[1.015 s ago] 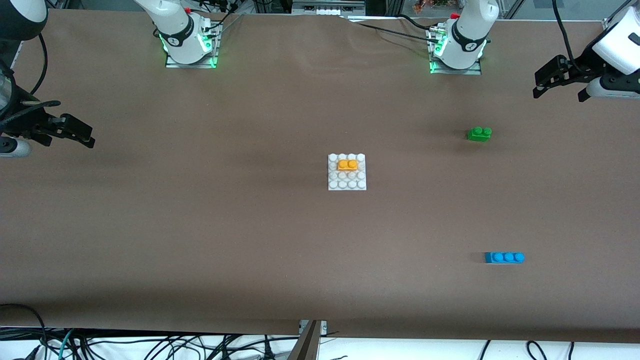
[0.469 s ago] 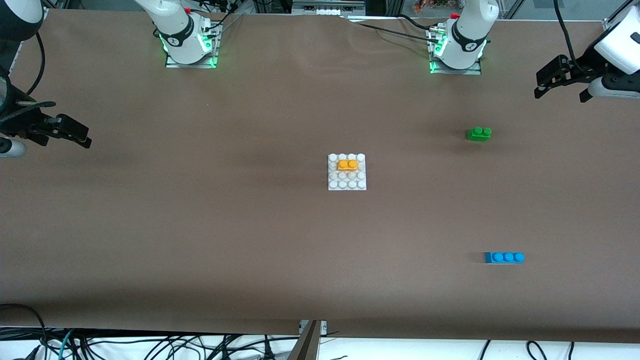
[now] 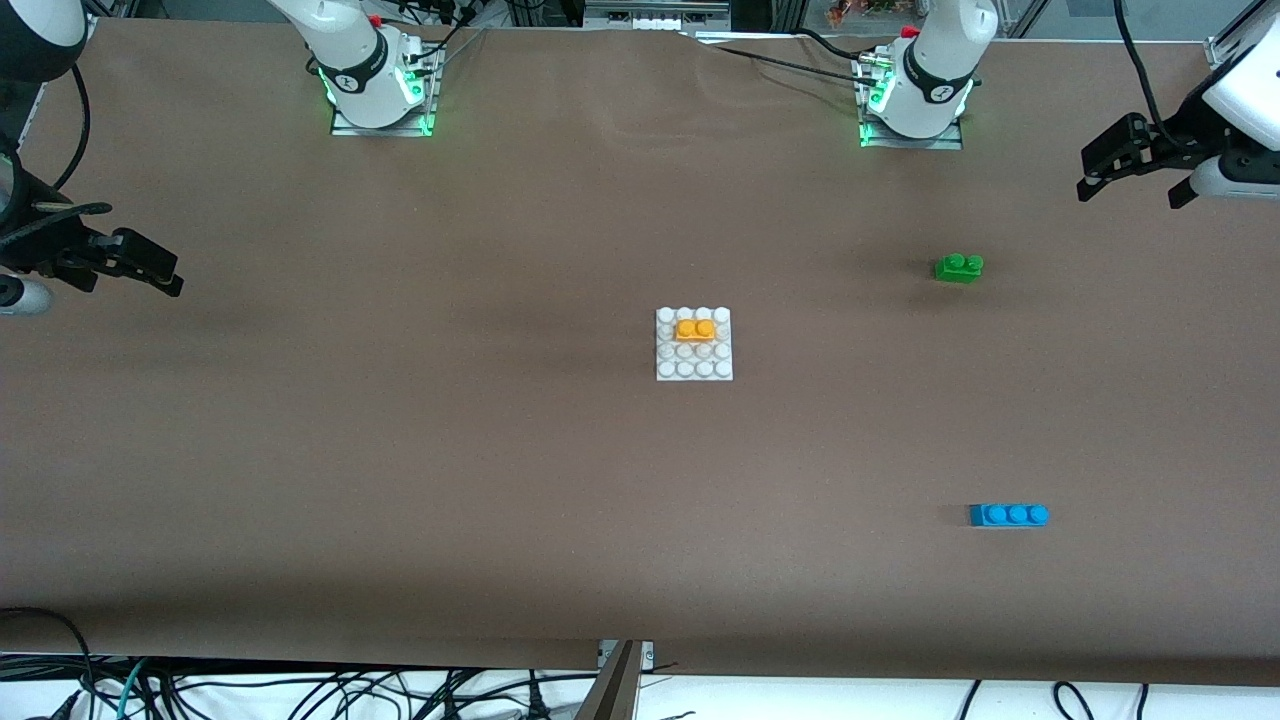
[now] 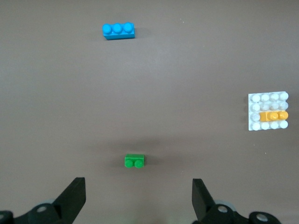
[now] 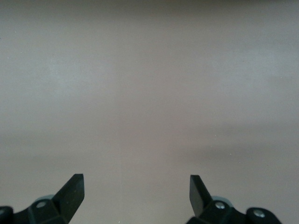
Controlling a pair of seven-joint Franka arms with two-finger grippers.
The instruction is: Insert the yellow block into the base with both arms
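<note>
We see the yellow block (image 3: 695, 329) seated on the white base (image 3: 694, 370) mid-bench. Both hands hang empty, fingers spread — left hand (image 3: 1130, 165) and right hand (image 3: 140, 265) raised over opposite bench ends.

The yellow block (image 3: 695, 328), a small orange-yellow brick with two round studs on top, sits pressed onto the base (image 3: 694, 370), lying flat with its long side running toward the arms' ends of the table. It covers the two middle studs of the second row counted from the edge farthest from the front camera. The base is a flat square white plate with a four-by-four grid of round studs, lying flat on the brown table near its middle, with its remaining studs uncovered.
</note>
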